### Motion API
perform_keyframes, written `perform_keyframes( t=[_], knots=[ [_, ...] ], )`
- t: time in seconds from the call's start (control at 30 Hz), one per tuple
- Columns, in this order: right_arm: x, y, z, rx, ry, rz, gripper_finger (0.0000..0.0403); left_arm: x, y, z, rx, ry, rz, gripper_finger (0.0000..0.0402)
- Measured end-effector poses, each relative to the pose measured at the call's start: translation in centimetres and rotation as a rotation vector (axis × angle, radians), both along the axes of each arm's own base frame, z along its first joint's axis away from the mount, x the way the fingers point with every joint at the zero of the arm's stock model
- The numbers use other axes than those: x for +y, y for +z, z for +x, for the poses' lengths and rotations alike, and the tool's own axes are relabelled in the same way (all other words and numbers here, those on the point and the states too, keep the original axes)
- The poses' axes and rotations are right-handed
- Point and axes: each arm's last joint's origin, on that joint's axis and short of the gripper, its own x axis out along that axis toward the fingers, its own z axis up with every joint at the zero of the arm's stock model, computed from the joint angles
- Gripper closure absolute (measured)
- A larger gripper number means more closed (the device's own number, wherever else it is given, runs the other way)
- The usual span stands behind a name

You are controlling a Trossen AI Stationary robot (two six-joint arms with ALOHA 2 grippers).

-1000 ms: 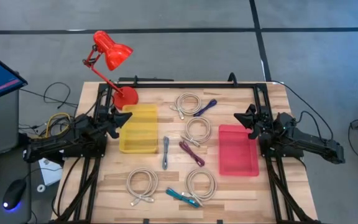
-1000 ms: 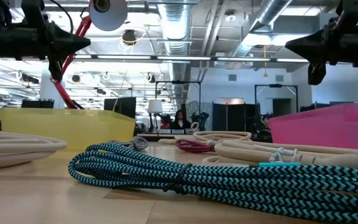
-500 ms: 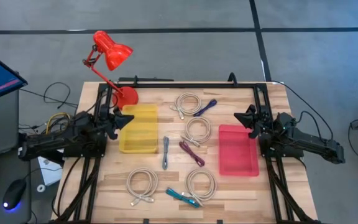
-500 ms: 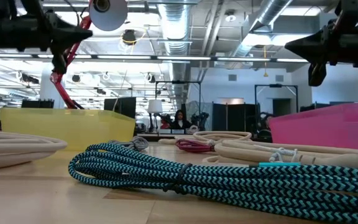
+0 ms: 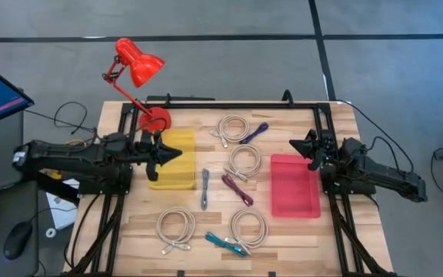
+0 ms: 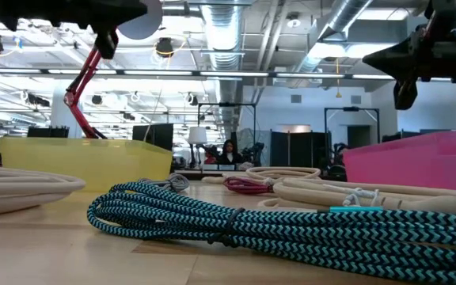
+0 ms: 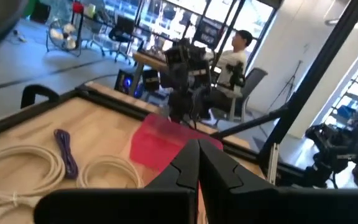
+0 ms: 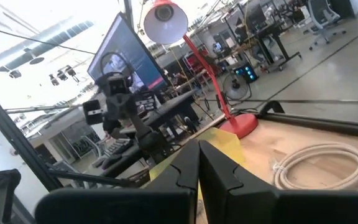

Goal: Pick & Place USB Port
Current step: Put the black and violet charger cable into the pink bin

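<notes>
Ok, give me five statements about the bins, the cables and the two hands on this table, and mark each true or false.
1. The left hand hangs above the yellow bin. True.
2. The pink bin holds a coiled white cable. False: it is empty.
3. The right hand is shut and holds nothing. True.
4. The teal cable lies inside the yellow bin. False: it lies on the table's near edge, between two white coils.
5. The red lamp stands beside the pink bin. False: its base stands by the yellow bin.
</notes>
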Motion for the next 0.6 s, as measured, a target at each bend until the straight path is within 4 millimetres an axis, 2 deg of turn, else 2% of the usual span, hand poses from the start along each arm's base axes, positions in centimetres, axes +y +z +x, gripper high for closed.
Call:
perform_keyframes(
  t=[0.2,0.33,0.6],
  knots=[
    [-0.2,-0.6,0.7,0.096,0.004,0.084,0.0403,-1.7,0.1,0.2,0.011,0.063,0.024,0.0398],
    [-0.2,0.1,1.5,0.222,0.021,0.127,0.0403,-2.7,0.2,-0.1,0.004,0.097,0.024,0.0398],
    [-0.4,5.2,4.2,0.415,0.031,-0.076,0.0403,-4.0,0.2,-0.6,0.006,0.140,0.024,0.0398]
  ],
)
